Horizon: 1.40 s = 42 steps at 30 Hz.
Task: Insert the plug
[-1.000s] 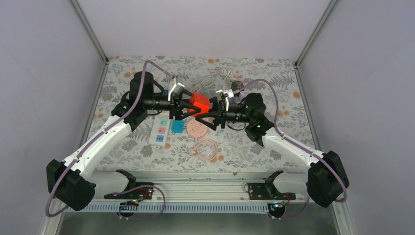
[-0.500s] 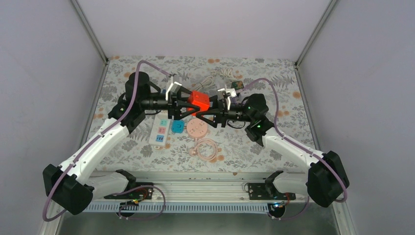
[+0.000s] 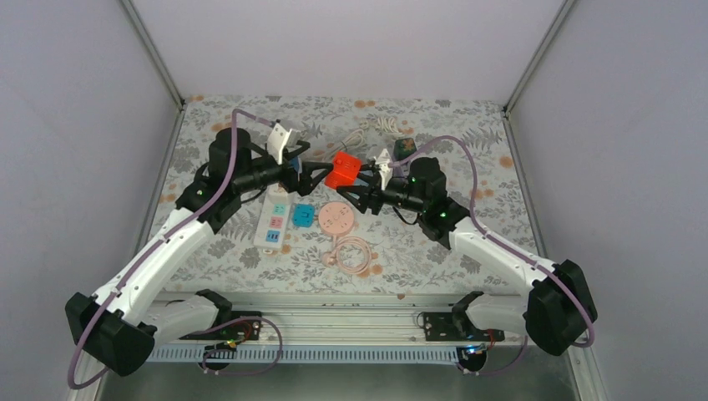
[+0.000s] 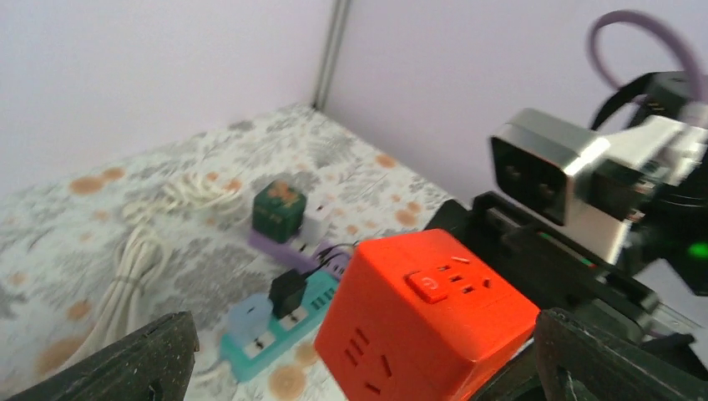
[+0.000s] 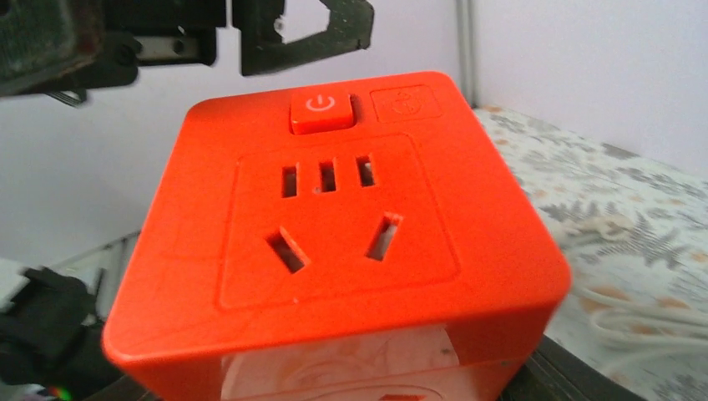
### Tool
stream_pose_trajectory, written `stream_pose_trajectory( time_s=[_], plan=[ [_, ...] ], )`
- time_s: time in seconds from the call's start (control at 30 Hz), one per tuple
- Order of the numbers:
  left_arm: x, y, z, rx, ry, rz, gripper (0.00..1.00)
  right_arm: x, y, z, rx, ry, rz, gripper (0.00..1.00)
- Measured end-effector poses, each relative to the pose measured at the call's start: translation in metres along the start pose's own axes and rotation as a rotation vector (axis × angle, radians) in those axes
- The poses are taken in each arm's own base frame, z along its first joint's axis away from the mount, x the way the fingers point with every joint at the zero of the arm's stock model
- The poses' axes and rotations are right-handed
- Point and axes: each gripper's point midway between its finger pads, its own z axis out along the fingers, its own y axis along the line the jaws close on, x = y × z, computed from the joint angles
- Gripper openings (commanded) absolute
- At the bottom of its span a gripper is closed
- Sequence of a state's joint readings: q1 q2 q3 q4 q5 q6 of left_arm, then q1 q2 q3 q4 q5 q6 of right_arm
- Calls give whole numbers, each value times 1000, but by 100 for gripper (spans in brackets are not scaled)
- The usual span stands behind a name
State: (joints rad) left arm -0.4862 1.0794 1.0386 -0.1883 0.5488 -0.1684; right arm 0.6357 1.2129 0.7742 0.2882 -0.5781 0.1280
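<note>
Found the orange socket cube (image 3: 343, 170) raised off the bench (image 3: 488, 171), clamped in the jaws of the right gripper (image 3: 351, 179), with power button and socket face turned toward the right wrist camera. Saw the left gripper (image 3: 316, 170) just beside the cube, jaws wide apart and gripping nothing, a finger (image 4: 125, 368) low at each side of the left wrist view. Noted a small black plug (image 4: 288, 292) standing in a teal strip (image 4: 267, 330) on the bench beyond the cube, near a green cube (image 4: 279, 209). Spotted a white power strip (image 3: 273, 221), a round pink socket (image 3: 336, 219) and a coiled pink cable (image 3: 352, 255) nearer the arm bases.
</note>
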Motion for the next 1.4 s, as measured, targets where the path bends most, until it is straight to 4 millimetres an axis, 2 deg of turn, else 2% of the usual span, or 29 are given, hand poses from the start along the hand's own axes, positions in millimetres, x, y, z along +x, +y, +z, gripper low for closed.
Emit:
stream_pose_trajectory(
  time_s=[0.13,0.3,0.6,0.8,1.0,1.2,1.27,1.3,1.33,1.4],
  plan=[
    [15,23,9,-91,84,-56,100,16,-13,6,83,59,-45,30],
    [37,38,18,-143,187,-109,100,37,-14,22,143,143,-95,30],
    [69,30,17,-146,313,-136,100,51,-14,31,184,201,-118,31],
    [90,32,32,-180,407,-150,98,64,-15,40,202,248,-124,31],
    [105,34,36,-214,458,-170,85,66,-17,43,221,263,-129,31],
    [103,33,38,-223,462,-179,60,65,-20,43,241,258,-124,33],
    [103,34,40,-231,462,-187,54,64,-22,42,255,255,-120,39],
    [103,34,41,-232,462,-187,53,64,-22,42,258,255,-116,47],
    [103,35,41,-234,463,-187,52,64,-23,42,259,255,-112,60],
    [102,36,41,-241,462,-184,51,64,-24,42,266,254,-106,74]
  ],
)
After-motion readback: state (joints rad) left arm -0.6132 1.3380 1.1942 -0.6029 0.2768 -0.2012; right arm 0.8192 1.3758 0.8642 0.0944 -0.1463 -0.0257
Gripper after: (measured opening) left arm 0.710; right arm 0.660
